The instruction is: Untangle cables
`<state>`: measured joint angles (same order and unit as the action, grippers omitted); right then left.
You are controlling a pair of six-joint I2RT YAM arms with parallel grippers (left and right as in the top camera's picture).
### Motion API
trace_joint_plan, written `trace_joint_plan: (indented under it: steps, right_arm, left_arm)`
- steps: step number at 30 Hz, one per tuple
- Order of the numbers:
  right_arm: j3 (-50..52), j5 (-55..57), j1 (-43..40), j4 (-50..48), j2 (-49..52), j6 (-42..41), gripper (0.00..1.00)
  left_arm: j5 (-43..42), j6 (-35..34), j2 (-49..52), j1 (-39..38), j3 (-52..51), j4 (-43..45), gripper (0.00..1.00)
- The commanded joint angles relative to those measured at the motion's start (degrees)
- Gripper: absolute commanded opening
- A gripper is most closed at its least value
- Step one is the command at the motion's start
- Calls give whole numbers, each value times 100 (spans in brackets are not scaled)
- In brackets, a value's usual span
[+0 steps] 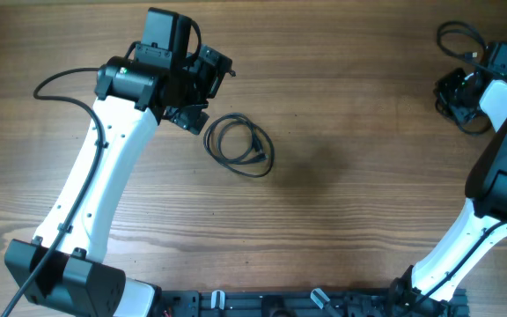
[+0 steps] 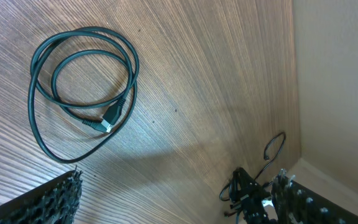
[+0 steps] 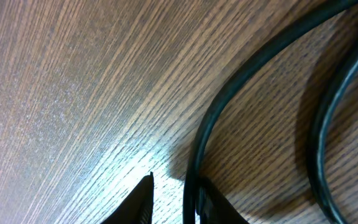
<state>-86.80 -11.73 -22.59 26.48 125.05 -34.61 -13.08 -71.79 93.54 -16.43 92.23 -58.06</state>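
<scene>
Tabletop of grained wood fills the view, with wide bare room between the arms. At left, the left gripper hangs spread wide, holding nothing, near the coiled cable. This cable lies flat in loose loops with its plug inside them. Far right, close to the table's edge, the right gripper stands narrowed around a second cable. One finger touches it, but whether it is truly pinched cannot be told.

wood-grain table, pale beige wall
</scene>
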Motion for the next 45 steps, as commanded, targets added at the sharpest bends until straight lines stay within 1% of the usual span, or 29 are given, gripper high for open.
trace_joint_plan:
  steps: [1, 2, 3, 4, 5, 6, 7, 8, 9, 11, 14, 15, 17, 18, 20, 21, 24, 25, 28, 30, 32, 33, 35, 38, 41, 42, 43, 44, 45]
  right_arm:
    - [-42, 48, -11, 31, -227, -7, 39]
    - [-42, 166, -20, 57, -356, -7, 44]
    - [-42, 485, -44, 168, -691, 7, 59]
    - [-42, 728, -63, 297, -1016, 13, 70]
    - [-42, 848, -74, 400, -1298, 33, 77]
    - [-42, 874, -72, 450, -1545, 160, 81]
    - [-42, 870, -72, 535, -1869, 310, 82]
    - [-42, 817, -70, 721, -2221, 319, 88]
    - [-42, 376, -72, 927, -2610, 437, 93]
    - [-42, -1285, -59, 1202, -3132, 966, 95]
    - [-39, -3412, 179, 1884, -3456, 1661, 95]
    - [-37, -3733, 361, 2135, -3453, 1838, 95]
    - [83, -3786, 957, 2520, -3453, 2192, 99]
    - [227, -3759, 1497, 2540, -3451, 2505, 99]
    - [396, -3300, 2330, 2465, -3451, 2736, 100]
    - [511, -2621, 3014, 2347, -3449, 2780, 100]
    - [684, -1226, 4273, 1961, -3377, 2780, 99]
    - [684, -909, 4666, 1864, -3287, 2870, 100]
    - [684, -782, 5490, 1698, -2929, 3759, 99]
    - [684, -470, 5930, 1663, -2514, 3901, 99]
    - [684, -417, 6102, 1661, -2118, 4092, 98]
    - [684, -417, 6144, 1663, -1945, 4157, 95]
    - [684, -481, 6196, 1690, -1637, 4218, 85]
    - [684, -481, 6229, 1749, -1329, 4301, 79]
    - [684, -479, 6336, 1753, -1207, 4395, 79]
    - [697, -479, 6387, 1768, -1154, 4435, 76]
    - [702, -479, 6411, 1777, -1121, 4430, 72]
    - [702, -479, 6422, 1777, -1102, 4382, 59]
    - [702, -479, 6422, 1775, -1097, 4345, 57]
  left_arm:
    - [127, 111, 33, 15, 76, -2, 100]
    - [144, 111, 35, 15, 76, -4, 100]
    - [232, 111, 35, 15, 76, -9, 100]
    - [254, 111, 35, 15, 76, -9, 100]
    - [254, 111, 33, 15, 76, -7, 100]
    - [256, 114, 35, 15, 76, -7, 100]
    - [378, 175, 35, 15, 76, -9, 100]
    - [566, 354, 35, 15, 76, -9, 100]
    - [719, 603, 35, 15, 76, -11, 100]
    - [861, 1228, 35, 15, 76, -24, 100]
    - [1366, 1593, 35, 22, 72, -260, 100]
    - [1530, 1593, 35, 26, 72, -391, 100]
    - [1698, 1596, 35, 72, 66, -658, 100]
    - [1971, 1598, 35, 144, 55, -787, 100]
    - [2391, 1593, 39, 369, -74, -850, 100]
    - [2159, 1591, 55, 660, -212, -890, 100]
    - [1528, 1593, 142, 1357, -332, -1150, 100]
    - [1493, 1591, 170, 1534, -332, -1314, 100]
    - [1482, 1596, 186, 1816, -337, -1700, 100]
    - [1491, 1615, 186, 1814, -337, -1899, 100]
    - [1508, 1707, 188, 1814, -337, -1956, 100]
    - [1508, 1762, 188, 1814, -337, -1934, 100]
    - [1506, 1762, 188, 1814, -337, -1937, 100]
    - [1504, 1759, 188, 1814, -337, -1930, 100]
    - [1506, 1759, 188, 1814, -337, -1888, 100]
    - [1504, 1759, 188, 1814, -337, -1871, 100]
    - [1504, 1759, 188, 1814, -337, -1869, 100]
    - [1506, 1759, 188, 1814, -337, -1869, 100]
    - [1506, 1759, 188, 1814, -337, -1869, 100]
